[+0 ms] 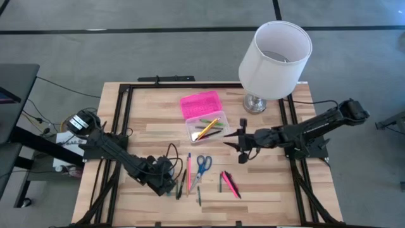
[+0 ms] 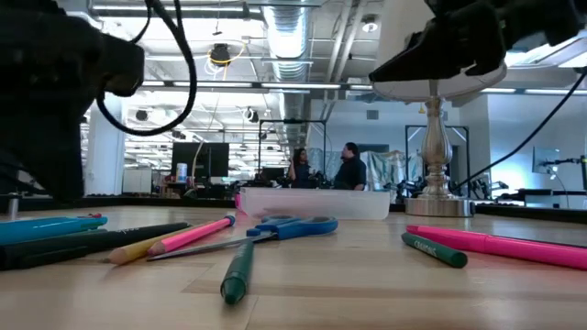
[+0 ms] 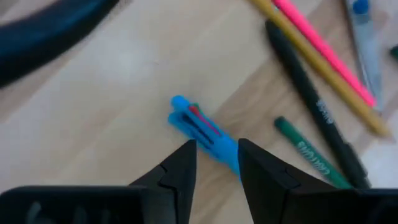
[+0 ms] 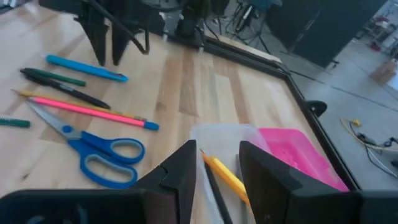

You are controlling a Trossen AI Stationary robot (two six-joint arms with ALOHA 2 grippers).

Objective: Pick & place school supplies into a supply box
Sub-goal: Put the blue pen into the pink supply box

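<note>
On the pale wood tabletop [image 1: 152, 130], the left tool [image 3: 216, 163] hangs with fingers parted astride a blue pen [image 3: 202, 127], beside pencils and scissors [image 1: 202, 163]. Farther back, the right tool [image 4: 216, 163] hovers open beside the clear supply box [image 1: 205, 128], its pink lid [image 1: 200, 104] alongside. Beyond the lamp [image 1: 274, 60], two people [image 2: 326, 170] stand in a workshop-like room.

Bright, even overhead light falls on the pale wooden table [image 1: 266, 183], casting only soft, short shadows. In the low view, ceiling strip lights [image 2: 303, 41] glare, and the near dark green pen [image 2: 237, 271] is blurred. The left wrist view is slightly soft; the long pink pencil [image 3: 323, 50] is clearly outlined.
</note>
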